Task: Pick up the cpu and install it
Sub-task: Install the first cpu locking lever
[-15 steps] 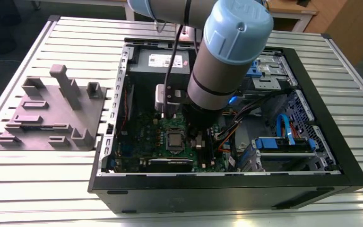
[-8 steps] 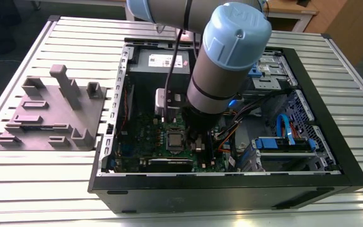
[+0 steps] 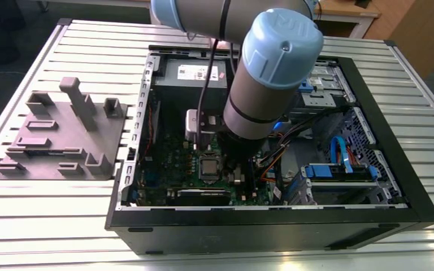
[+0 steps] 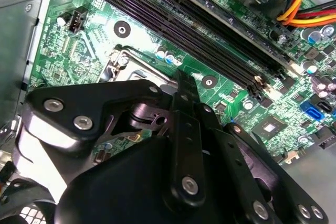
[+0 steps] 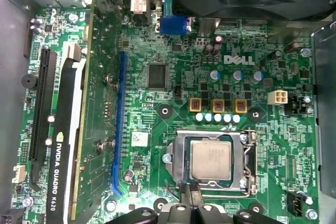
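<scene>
Even bright overhead light, soft shadows. Glare streaks on ribbed silver metal table point(image 3: 43, 226). Black gripper linkage point(image 4: 173, 182) close-up, blurred in second wrist view; green motherboard point(image 5: 157, 103) sharp w/ mild sheen in first wrist view.

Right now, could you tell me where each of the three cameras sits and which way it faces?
Exterior view: off the arm, above, looking down at the open computer case on a slatted table; the arm's blue-capped joint shows.
First wrist view: on the arm, facing the motherboard and the cpu; the gripper shows.
Second wrist view: on the arm, angled across the board; the gripper linkage shows.
Both wrist views share the socket frame.
</scene>
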### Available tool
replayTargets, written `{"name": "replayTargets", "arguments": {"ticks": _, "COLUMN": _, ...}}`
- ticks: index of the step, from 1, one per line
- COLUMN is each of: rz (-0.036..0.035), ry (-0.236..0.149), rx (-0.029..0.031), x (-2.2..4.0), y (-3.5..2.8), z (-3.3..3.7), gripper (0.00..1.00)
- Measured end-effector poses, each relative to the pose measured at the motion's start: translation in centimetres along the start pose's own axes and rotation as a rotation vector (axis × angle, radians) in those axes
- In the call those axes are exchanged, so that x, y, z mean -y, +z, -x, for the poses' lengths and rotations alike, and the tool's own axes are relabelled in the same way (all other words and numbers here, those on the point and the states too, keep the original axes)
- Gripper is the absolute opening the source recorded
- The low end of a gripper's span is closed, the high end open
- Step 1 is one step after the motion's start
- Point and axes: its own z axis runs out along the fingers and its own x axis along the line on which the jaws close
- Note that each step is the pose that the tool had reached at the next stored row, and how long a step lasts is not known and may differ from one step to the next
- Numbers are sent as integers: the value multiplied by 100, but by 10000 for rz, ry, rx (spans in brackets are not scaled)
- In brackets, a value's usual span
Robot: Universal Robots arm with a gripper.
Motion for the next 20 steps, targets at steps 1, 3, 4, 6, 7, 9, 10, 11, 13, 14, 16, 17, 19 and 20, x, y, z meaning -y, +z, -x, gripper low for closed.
{"name": "replayTargets", "arguments": {"ticks": 1, "rz": 1, "ry": -11, "rx": -4, "x": 1, "y": 8, "z": 0, "gripper": 10}}
{"name": "replayTargets", "arguments": {"ticks": 3, "rz": 2, "ry": -30, "rx": -15, "x": 3, "y": 24, "z": -1, "gripper": 10}}
{"name": "replayTargets", "arguments": {"ticks": 4, "rz": 3, "ry": -40, "rx": -19, "x": 3, "y": 30, "z": -1, "gripper": 10}}
{"name": "replayTargets", "arguments": {"ticks": 6, "rz": 4, "ry": -60, "rx": -23, "x": 4, "y": 40, "z": -2, "gripper": 10}}
{"name": "replayTargets", "arguments": {"ticks": 7, "rz": 4, "ry": -69, "rx": -24, "x": 5, "y": 44, "z": -2, "gripper": 10}}
{"name": "replayTargets", "arguments": {"ticks": 9, "rz": 4, "ry": -93, "rx": -23, "x": 6, "y": 50, "z": -2, "gripper": 10}}
{"name": "replayTargets", "arguments": {"ticks": 10, "rz": 5, "ry": -106, "rx": -22, "x": 9, "y": 51, "z": -2, "gripper": 10}}
{"name": "replayTargets", "arguments": {"ticks": 11, "rz": 5, "ry": -118, "rx": -24, "x": 11, "y": 51, "z": -2, "gripper": 10}}
{"name": "replayTargets", "arguments": {"ticks": 13, "rz": 5, "ry": -136, "rx": -27, "x": 16, "y": 51, "z": -2, "gripper": 10}}
{"name": "replayTargets", "arguments": {"ticks": 14, "rz": 6, "ry": -143, "rx": -28, "x": 18, "y": 52, "z": -2, "gripper": 10}}
{"name": "replayTargets", "arguments": {"ticks": 16, "rz": 6, "ry": -156, "rx": -29, "x": 21, "y": 54, "z": -2, "gripper": 10}}
{"name": "replayTargets", "arguments": {"ticks": 17, "rz": 6, "ry": -163, "rx": -29, "x": 23, "y": 55, "z": -3, "gripper": 10}}
{"name": "replayTargets", "arguments": {"ticks": 19, "rz": 7, "ry": -180, "rx": -31, "x": 31, "y": 57, "z": -3, "gripper": 10}}
{"name": "replayTargets", "arguments": {"ticks": 20, "rz": 7, "ry": -189, "rx": -31, "x": 37, "y": 57, "z": -2, "gripper": 10}}
